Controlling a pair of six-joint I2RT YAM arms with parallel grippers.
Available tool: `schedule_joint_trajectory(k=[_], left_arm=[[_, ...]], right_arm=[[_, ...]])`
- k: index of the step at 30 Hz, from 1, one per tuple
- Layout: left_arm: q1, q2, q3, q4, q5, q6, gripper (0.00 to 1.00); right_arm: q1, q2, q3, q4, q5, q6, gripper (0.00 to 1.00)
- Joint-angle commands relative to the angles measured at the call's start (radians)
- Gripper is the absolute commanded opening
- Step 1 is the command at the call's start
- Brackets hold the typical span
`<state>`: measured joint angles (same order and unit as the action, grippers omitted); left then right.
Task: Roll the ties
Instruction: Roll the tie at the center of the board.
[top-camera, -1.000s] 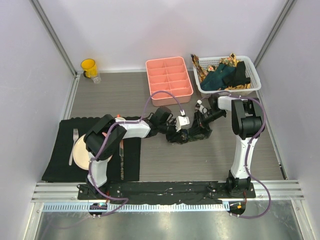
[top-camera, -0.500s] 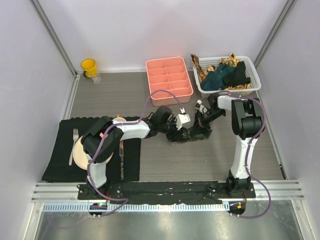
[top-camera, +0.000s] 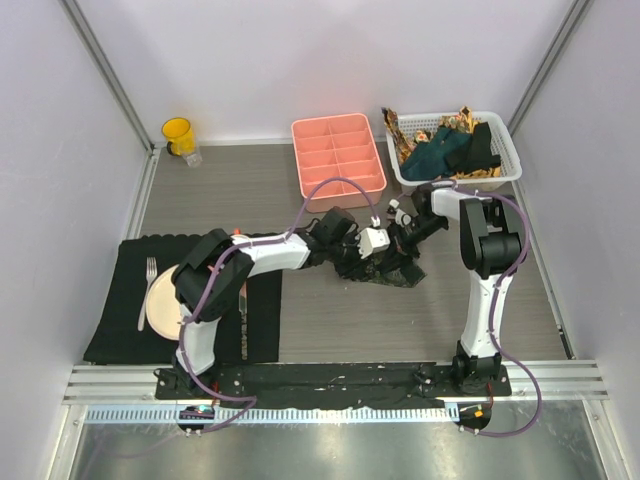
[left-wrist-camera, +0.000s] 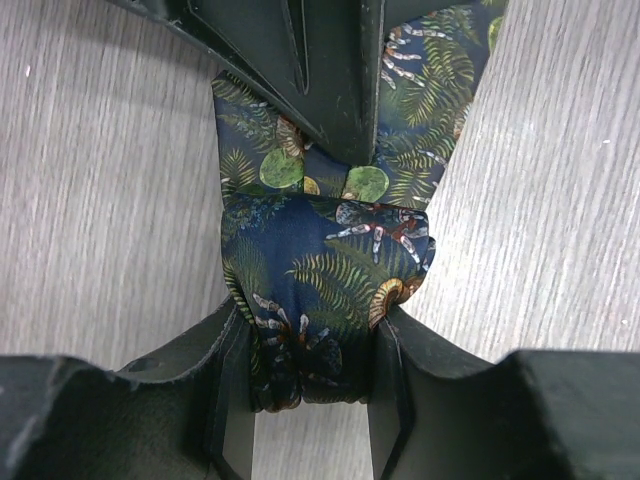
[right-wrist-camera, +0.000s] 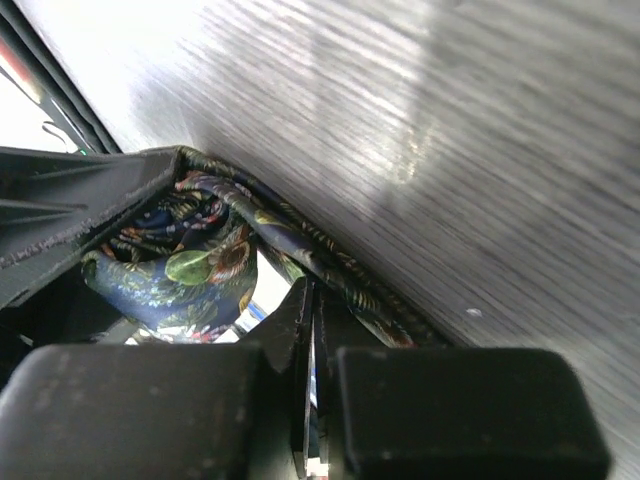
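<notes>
Mid-table (top-camera: 330, 320): left hand (left-wrist-camera: 310, 350) clamped across the rolled end of the dark tie (left-wrist-camera: 320, 250). Its loose length runs rightward, straight out from that grip, under the right hand (right-wrist-camera: 312, 300), whose fingers are together with tips at the cloth; pinch unclear. Far right: basket (top-camera: 505, 165) with more ties (top-camera: 445, 150).

A grey wood-grain table (top-camera: 330, 320) filled the floor of a white-walled booth. At the far left corner stood a yellow cup (top-camera: 178, 133), with a small clear item (top-camera: 193, 157) just beside it, too small to identify. A pink tray (top-camera: 338, 160) split into compartments lay at the far middle, and a white slotted basket (top-camera: 511, 150) sat just to its right. On the near left lay a black placemat (top-camera: 115, 320) carrying a pale plate (top-camera: 160, 305), partly hidden, with a fork (top-camera: 148, 290) just left of the plate.
</notes>
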<state>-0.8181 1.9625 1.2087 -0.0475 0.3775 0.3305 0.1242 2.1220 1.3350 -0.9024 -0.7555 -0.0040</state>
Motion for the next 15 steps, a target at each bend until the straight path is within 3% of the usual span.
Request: schedule_joint_trajectory(k=[1,6,11,15], left_arm=[[0.013,0.044,0.005,-0.183,-0.072,0.070,0.09],[0.011,0.052,-0.009,-0.190,-0.071,0.071,0.09],[0.011,0.058,-0.021,-0.180,-0.069,0.071,0.08],[0.011,0.058,-0.032,-0.175,-0.066,0.076,0.08]], right_arm=[[-0.021,0.004,0.052,-0.016,0.047,-0.140,0.11],[-0.050,-0.086,0.108,-0.038,-0.015,-0.111,0.24],[-0.058,-0.083,0.121,0.022,0.068,-0.044,0.44],[-0.046,-0.042,0.141,0.040,0.081,-0.044,0.47]])
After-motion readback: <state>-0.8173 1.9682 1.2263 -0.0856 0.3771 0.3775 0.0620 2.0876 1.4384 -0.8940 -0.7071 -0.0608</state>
